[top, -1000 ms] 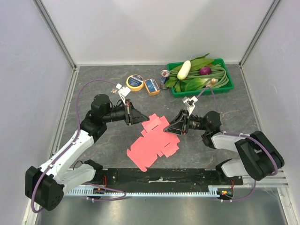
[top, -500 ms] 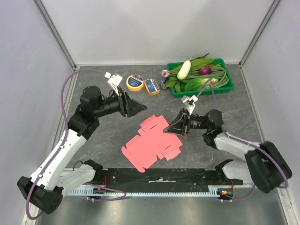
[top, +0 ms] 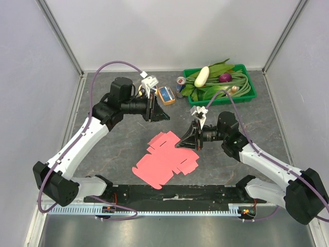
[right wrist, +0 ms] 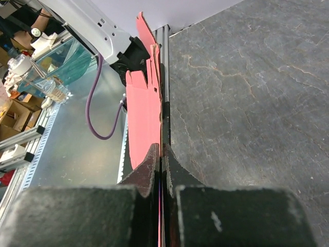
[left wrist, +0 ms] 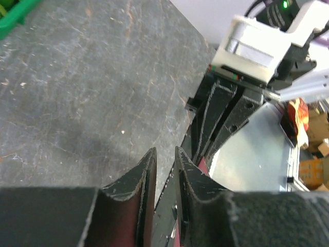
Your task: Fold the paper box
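Observation:
The paper box (top: 159, 167) is a flat pink-red die-cut sheet held up above the dark table in front of the arm bases. My right gripper (top: 178, 145) is shut on its far right flap. In the right wrist view the card (right wrist: 144, 123) runs edge-on out of the shut right gripper (right wrist: 161, 146). My left gripper (top: 165, 116) hovers above and behind the sheet, apart from it. In its wrist view the left gripper (left wrist: 164, 150) shows a narrow gap with nothing inside, aimed toward the right gripper's fingers (left wrist: 221, 116).
A green tray (top: 241, 98) of vegetables stands at the back right. A drink can (top: 181, 82) and a small blue-and-orange box (top: 166, 95) stand beside it, just behind my left gripper. Grey walls close in both sides and the back.
My left gripper let go of the card's edge and swung back and to the right. My right gripper closed on the card's flap and raised it; the sheet slid a little left.

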`<move>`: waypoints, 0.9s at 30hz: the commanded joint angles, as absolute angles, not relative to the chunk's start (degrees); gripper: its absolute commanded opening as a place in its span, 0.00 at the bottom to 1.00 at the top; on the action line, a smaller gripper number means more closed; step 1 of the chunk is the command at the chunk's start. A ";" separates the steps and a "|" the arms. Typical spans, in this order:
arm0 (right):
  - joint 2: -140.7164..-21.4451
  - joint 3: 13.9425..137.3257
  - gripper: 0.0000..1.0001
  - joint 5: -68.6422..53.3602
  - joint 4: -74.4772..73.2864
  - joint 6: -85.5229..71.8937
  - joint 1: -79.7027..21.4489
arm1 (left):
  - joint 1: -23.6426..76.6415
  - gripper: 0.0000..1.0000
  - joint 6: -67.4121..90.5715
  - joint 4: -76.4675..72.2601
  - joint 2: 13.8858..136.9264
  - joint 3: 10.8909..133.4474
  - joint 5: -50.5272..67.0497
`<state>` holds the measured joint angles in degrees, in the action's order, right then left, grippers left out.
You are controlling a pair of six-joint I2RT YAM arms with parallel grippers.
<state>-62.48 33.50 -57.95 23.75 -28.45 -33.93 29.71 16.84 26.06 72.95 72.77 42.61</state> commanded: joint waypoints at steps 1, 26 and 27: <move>-60.20 37.70 0.00 -56.78 18.55 -24.35 -34.37 | 31.20 0.26 10.11 29.35 71.81 73.57 48.60; -60.29 39.99 0.00 -54.75 17.84 -24.08 -35.77 | 34.28 0.34 4.04 31.47 68.82 68.73 53.78; -60.38 39.90 0.00 -54.58 18.02 -24.00 -35.77 | 34.28 0.36 3.96 31.55 68.99 68.82 54.40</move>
<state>-60.71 36.71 -55.20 16.56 -24.60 -35.68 34.00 6.52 31.66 70.30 68.93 49.19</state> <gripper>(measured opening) 0.011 0.339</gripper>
